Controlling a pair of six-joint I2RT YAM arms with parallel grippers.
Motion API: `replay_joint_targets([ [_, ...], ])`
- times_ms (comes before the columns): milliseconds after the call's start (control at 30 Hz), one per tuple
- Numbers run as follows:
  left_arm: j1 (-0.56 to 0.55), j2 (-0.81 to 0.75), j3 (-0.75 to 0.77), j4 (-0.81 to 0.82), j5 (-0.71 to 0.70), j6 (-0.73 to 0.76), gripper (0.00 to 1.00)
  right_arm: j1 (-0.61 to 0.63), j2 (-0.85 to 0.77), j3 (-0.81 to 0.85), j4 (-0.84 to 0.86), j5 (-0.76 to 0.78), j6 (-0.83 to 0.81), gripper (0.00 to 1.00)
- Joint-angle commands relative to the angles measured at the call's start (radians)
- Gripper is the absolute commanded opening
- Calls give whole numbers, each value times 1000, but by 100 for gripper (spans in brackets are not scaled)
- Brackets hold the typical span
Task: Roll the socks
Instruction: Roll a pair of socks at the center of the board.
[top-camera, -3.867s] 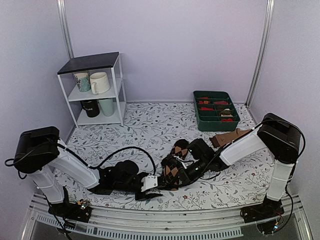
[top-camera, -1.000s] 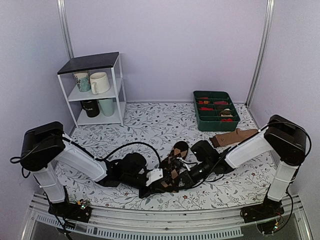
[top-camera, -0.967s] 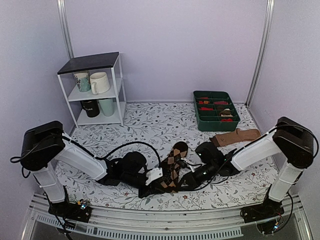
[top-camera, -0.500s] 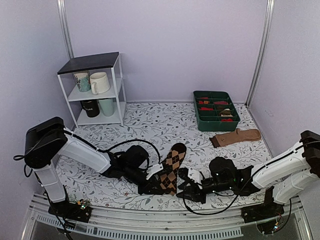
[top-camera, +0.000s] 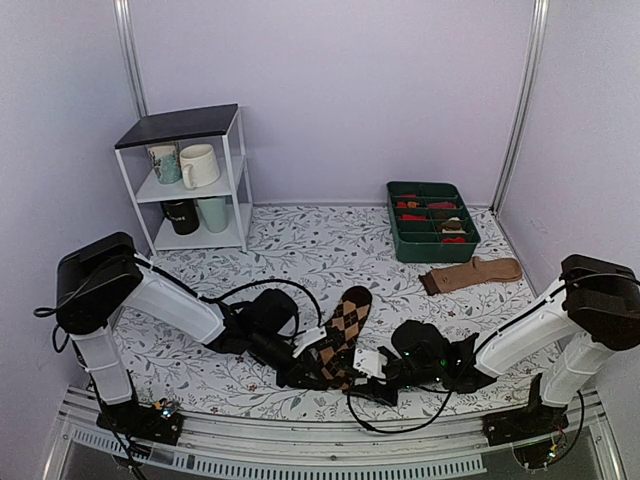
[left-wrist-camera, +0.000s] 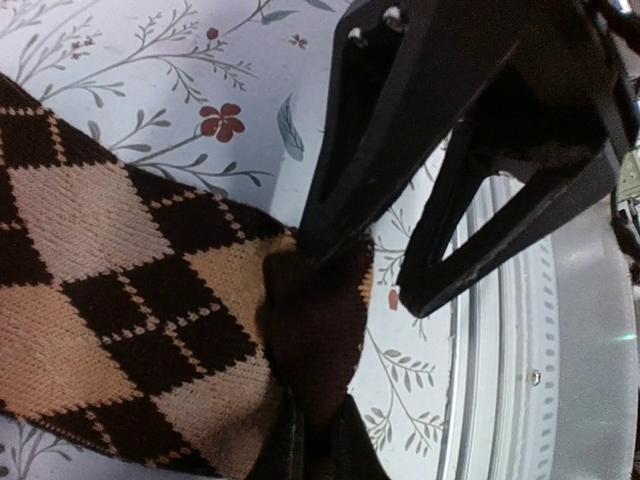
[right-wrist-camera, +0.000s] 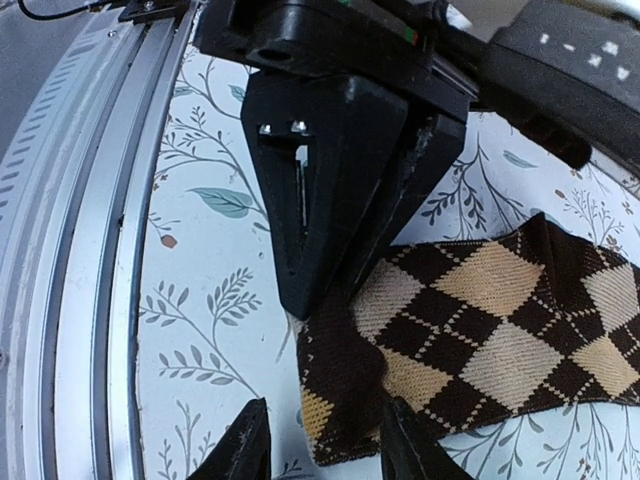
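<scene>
The socks (top-camera: 347, 315), dark brown with tan argyle diamonds, lie flat and stretched out on the floral table, running toward its front edge. My left gripper (top-camera: 303, 368) is shut on their dark near end; in the left wrist view its tips (left-wrist-camera: 312, 445) pinch that dark cuff (left-wrist-camera: 310, 330). My right gripper (top-camera: 368, 366) lies low just right of the same end. The right wrist view shows it open (right-wrist-camera: 322, 442), one fingertip (right-wrist-camera: 248, 445) on bare table and the other beside the cuff corner (right-wrist-camera: 340, 390), which lies between them ungripped.
A white shelf (top-camera: 190, 180) with mugs stands at the back left. A green tray (top-camera: 432, 222) with small red bundles sits at the back right, and a plain tan sock (top-camera: 470, 273) lies in front of it. The metal rail (top-camera: 300, 455) runs close in front of both grippers.
My right gripper has opened and is still low beside the near end of the socks. The socks now lie flatter. My left gripper still holds the near end.
</scene>
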Motion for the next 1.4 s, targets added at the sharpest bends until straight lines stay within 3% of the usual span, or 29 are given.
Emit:
replay_joint_targets([
  [0, 0, 55, -20, -109, -19, 1, 0, 7, 57, 41, 27, -16, -31, 36],
  [167, 3, 58, -22, -107, -16, 8, 0, 7, 97, 60, 16, -23, -5, 34],
  [333, 8, 58, -20, -95, -20, 12, 0, 4, 124, 87, -45, 6, 59, 8],
  [433, 10, 43, -16, -72, -48, 20, 5, -8, 132, 93, -75, -8, 120, 0],
  [500, 10, 14, -19, -44, -84, 29, 10, -28, 128, 83, -87, -31, 177, 0],
  [667, 10, -118, -73, 78, -194, 80, 13, -92, 106, 23, -88, -115, 317, 0],
  [800, 6, -237, -159, 216, -218, 143, 38, -125, 129, 29, -121, -201, 392, 0],
  [1067, -64, -312, -299, 379, -249, 261, 39, -183, 247, 139, -306, -359, 527, 0],
  [1367, -138, -237, -305, 405, -400, 334, 40, -282, 323, 206, -466, -515, 636, 0],
])
